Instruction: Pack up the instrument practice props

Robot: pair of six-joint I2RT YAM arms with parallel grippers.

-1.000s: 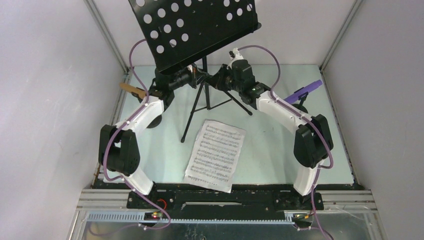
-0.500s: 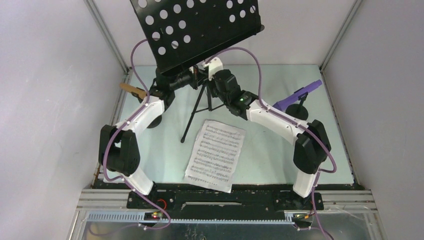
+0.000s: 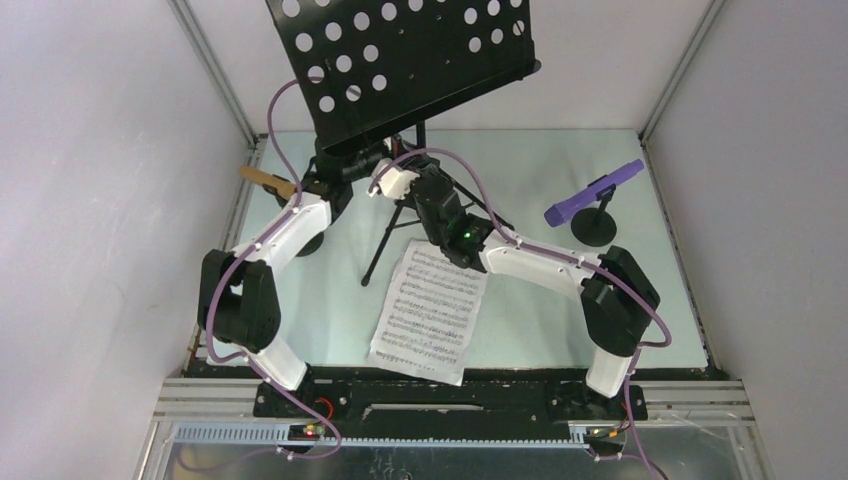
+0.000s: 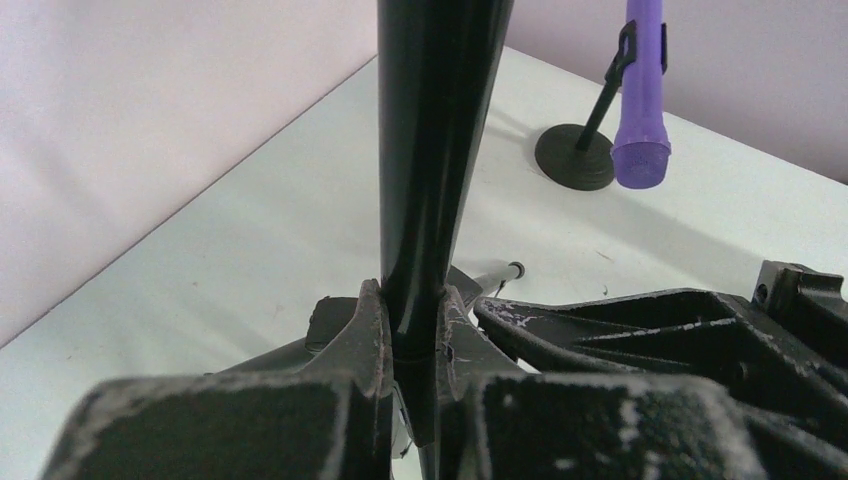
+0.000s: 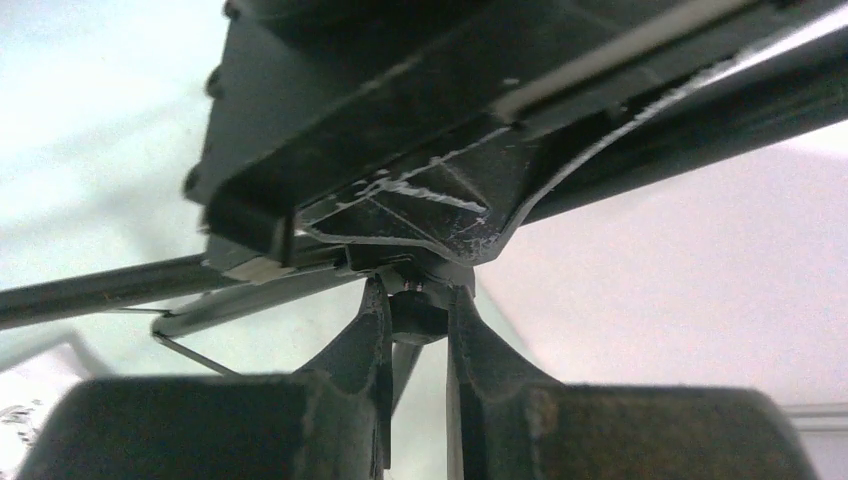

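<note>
- music rack [image 3: 400, 60]: black, perforated, tilted, standing high at 12 o'clock on the pale green worktop [image 3: 660, 300]. its tripod legs [image 3: 385, 235] are splayed on the surface beneath.
- left gripper [image 4: 410, 330]: jaws clamped on the stand's pole [image 4: 435, 150]. the pole's long axis is upright and rises straight out of the pinch.
- right gripper [image 5: 418, 310]: reaches in from 4 o'clock, right under the left gripper. its fingers [image 5: 365, 330] sit close together on either side of a small dark knob [image 5: 418, 312]. cannot tell whether they pinch it or only flank it.
- key relation: the knob lies directly between the right jaws, at the joint where pole meets tripod, and the left arm holds the pole just above it. judgement: the right arm is the one placed to work the joint while the left steadies.
- sheet music [image 3: 432, 310]: white printed page, flat on the worktop at 6 o'clock from the tripod, apart from both grippers.
- purple microphone [image 3: 594, 192]: tilted in its black round-based holder [image 3: 598, 230] at 3 o'clock, well apart from the stand.
- tan microphone [image 3: 265, 180]: at 9 o'clock, just beside the left arm; its holder is mostly hidden.
- risk, as a judgement: a tall, top-heavy stand may tip if the pole grip slackens.
</note>
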